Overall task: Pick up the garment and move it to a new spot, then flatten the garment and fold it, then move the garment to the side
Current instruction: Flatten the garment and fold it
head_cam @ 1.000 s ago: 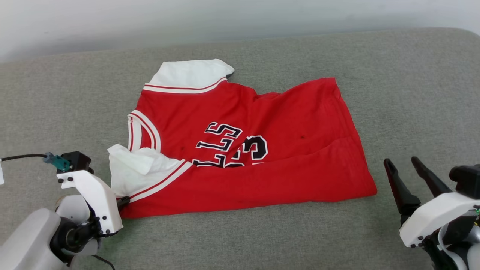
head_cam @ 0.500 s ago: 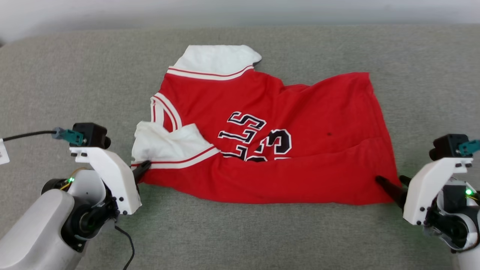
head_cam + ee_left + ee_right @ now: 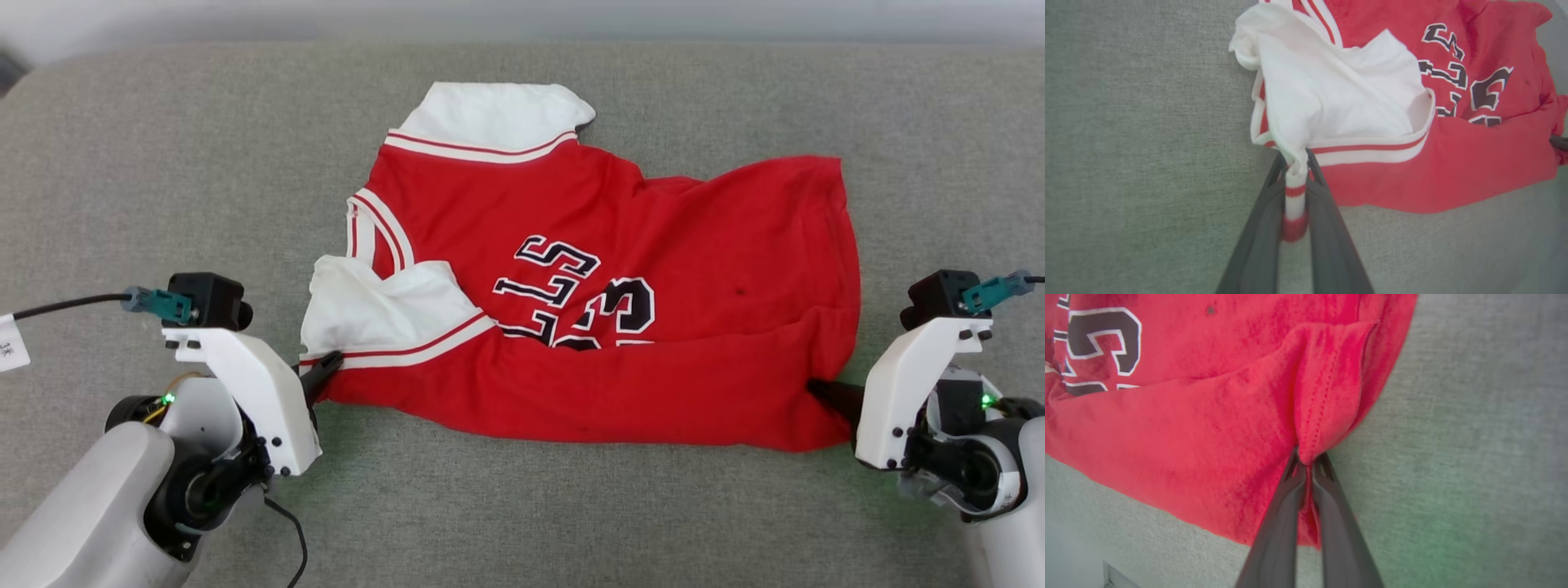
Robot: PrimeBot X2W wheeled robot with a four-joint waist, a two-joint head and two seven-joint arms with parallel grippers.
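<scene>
so the garment (image 3: 620, 327) sits half-folded mid grey cushion (image 3: 163, 163), left gripper (image 3: 331, 363) pinching its striped sleeve trim at 8 o'clock, right gripper (image 3: 818, 389) clamped on the red hem at 4 o'clock, and I'd lift both evenly, keeping the cloth taut

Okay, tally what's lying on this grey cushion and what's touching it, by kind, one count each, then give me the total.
garment: 1
grippers: 2, the left gripper and the right gripper, each shut on an edge of the garment
Total: 3
</scene>
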